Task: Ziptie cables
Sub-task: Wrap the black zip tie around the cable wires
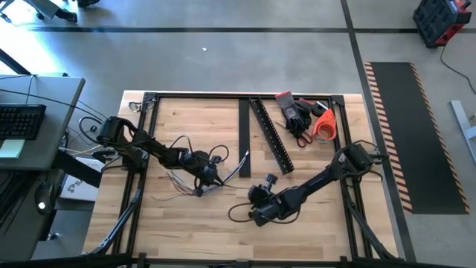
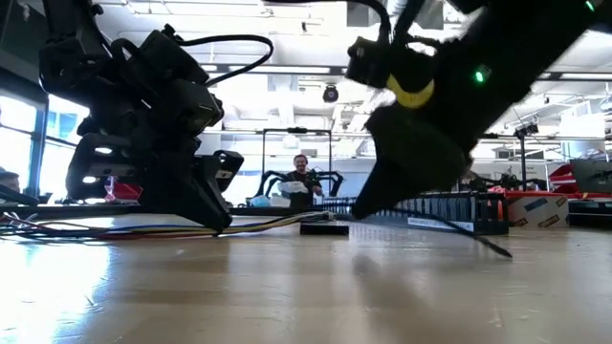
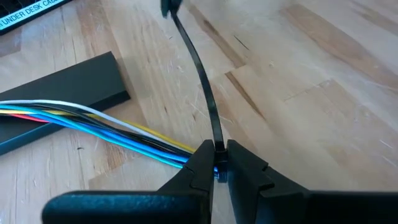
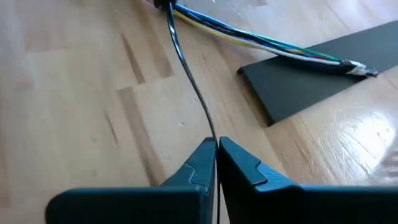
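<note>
The cables [image 3: 93, 118] are a bunch of thin blue, white, yellow and red wires lying on the wooden table. One end rests on a black rail's end [image 4: 311, 81]. They also show in the high view [image 1: 182, 179] and the right wrist view [image 4: 261, 40]. A black zip tie strap [image 3: 202, 74] runs from the bunch across the table to my right gripper. My left gripper [image 3: 217, 163] [image 1: 214, 179] is shut at the bunch, left of the table's middle. My right gripper [image 4: 216, 148] [image 1: 251, 197] is shut on the strap, nearer the table's near edge. My left gripper pinches the zip tie strap between its two fingertips, right where it leaves the cable bunch. The fingers slant down onto the table, and the bunch lies on the wood. My right gripper pinches the zip tie strap [image 4: 212, 134] between its two fingertips, away from the bunch. Its fingers point along the strap, slanting down. The strap runs nearly straight, low over the table, toward the bunch [image 4: 168, 6].
A long black slotted rail and a plain black one lie in the far half of the table, with black gloves [image 1: 294, 112] and an orange-handled tool [image 1: 323, 123] by the far right corner. A black frame [image 1: 149, 97] edges the table. A person [image 2: 304, 177] sits far behind.
</note>
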Robot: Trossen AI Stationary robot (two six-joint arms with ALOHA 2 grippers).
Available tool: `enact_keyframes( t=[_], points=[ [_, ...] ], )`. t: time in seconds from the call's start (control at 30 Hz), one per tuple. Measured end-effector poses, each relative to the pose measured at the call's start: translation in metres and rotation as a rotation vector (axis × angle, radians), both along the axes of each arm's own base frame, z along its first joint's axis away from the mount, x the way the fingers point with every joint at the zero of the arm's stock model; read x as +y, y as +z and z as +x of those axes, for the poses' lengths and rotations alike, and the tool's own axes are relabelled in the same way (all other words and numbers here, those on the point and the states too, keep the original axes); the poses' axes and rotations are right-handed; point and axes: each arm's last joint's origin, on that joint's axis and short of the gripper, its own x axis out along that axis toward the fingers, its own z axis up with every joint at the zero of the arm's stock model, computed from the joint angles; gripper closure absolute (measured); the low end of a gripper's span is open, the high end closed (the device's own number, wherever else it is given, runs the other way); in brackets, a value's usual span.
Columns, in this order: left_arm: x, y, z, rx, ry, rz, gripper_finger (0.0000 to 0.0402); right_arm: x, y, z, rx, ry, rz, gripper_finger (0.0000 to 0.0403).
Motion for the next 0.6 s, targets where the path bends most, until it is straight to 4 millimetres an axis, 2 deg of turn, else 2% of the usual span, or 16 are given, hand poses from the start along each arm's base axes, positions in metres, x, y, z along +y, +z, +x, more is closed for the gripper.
enact_keyframes(
  t=[0.17,0.3,0.43,0.6],
  points=[
    [0.000,0.000,0.000,-0.002,0.001,0.000,0.0391,-0.015,0.019,0.006,-0.011,0.001,0.054,0.0343],
    [0.000,0.000,0.000,-0.007,0.001,0.000,0.0391,-0.018,0.026,0.031,-0.179,0.090,0.076,0.0272],
    [0.000,0.001,0.001,-0.016,0.003,0.001,0.0388,-0.022,0.007,0.057,-0.296,0.229,0.101,0.0221],
    [0.000,0.001,0.001,-0.016,0.003,0.001,0.0387,-0.037,-0.021,0.071,-0.341,0.206,0.090,0.0213]
  ],
)
